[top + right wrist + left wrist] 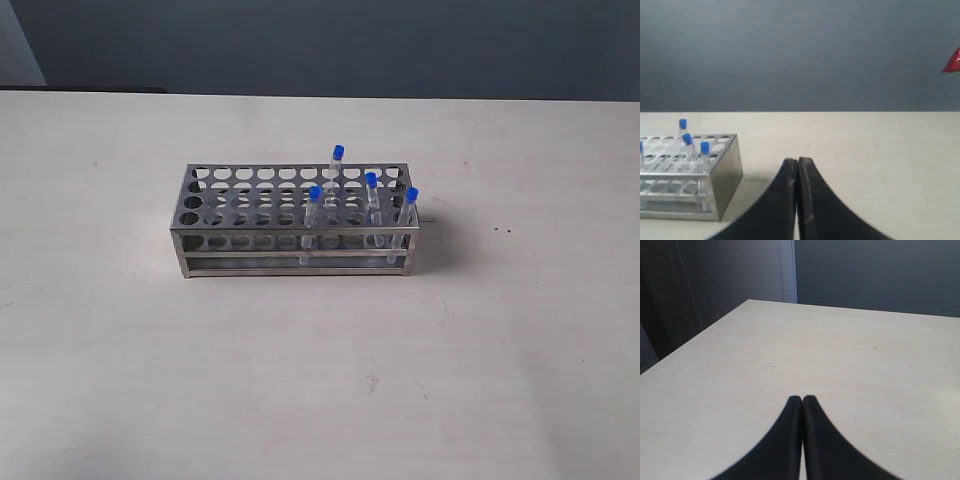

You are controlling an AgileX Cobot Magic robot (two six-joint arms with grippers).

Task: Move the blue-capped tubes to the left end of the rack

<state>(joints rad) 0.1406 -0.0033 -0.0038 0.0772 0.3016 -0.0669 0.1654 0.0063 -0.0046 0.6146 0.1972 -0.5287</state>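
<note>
The right wrist view cuts off most of the rack, and the left wrist view shows only table. In the exterior view, four tubes stand at the rack's right end. The left gripper and right gripper have their jaws pressed together, holding nothing.

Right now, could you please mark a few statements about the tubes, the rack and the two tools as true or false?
1. All four tubes stand in the right half of the rack. True.
2. One tube lies on the table. False: all stand in rack holes.
3. The left tool is shut. True.
4. The right tool grips a tube. False: it is shut on nothing, apart from the rack.
5. The rack's left end holds a tube. False: those holes are empty.
</note>
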